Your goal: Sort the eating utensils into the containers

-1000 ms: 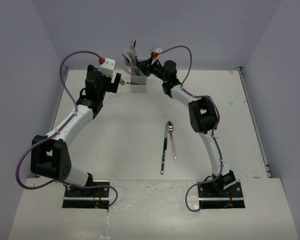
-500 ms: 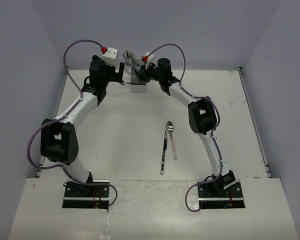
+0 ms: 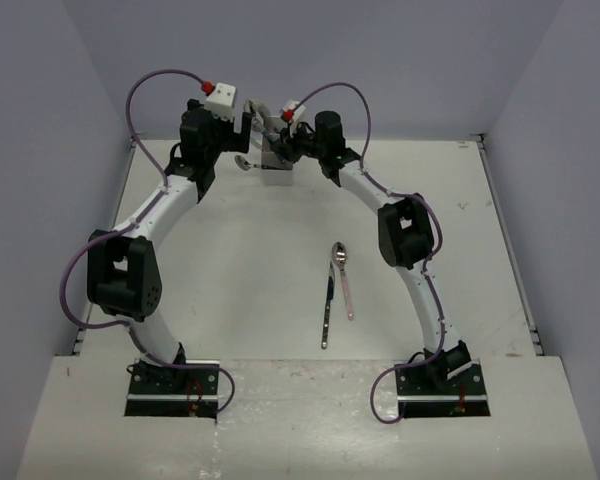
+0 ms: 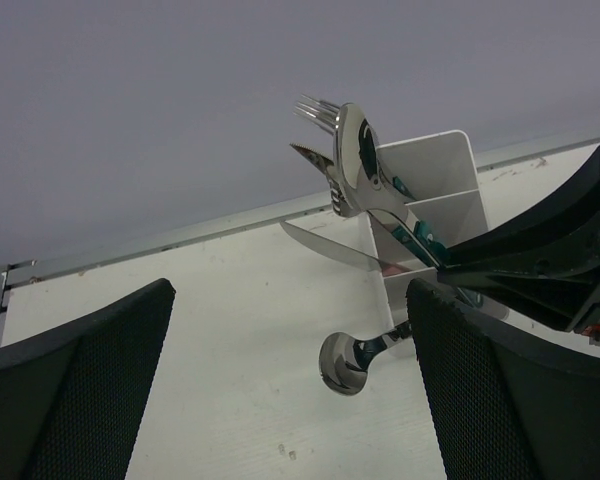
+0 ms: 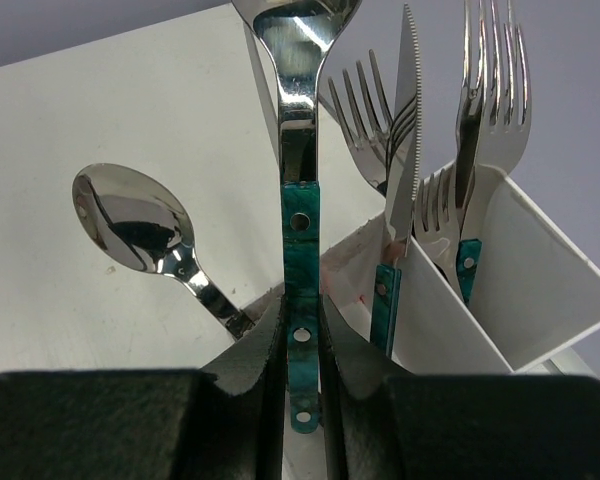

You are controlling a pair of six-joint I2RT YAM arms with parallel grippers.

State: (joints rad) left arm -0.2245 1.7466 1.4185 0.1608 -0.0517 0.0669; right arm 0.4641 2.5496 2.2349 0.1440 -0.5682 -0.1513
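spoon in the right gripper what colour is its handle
Teal with small rivets, on the spoon clamped in the right gripper. Right wrist view shows it best.

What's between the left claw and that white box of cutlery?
A shiny spoon. In the left wrist view its bowl shows between the open left gripper and the white holder, down near the holder's foot.

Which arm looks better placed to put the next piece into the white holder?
Right. The right gripper is shut on a teal-handled spoon close by the white holder; the left gripper hangs open, holding nothing.
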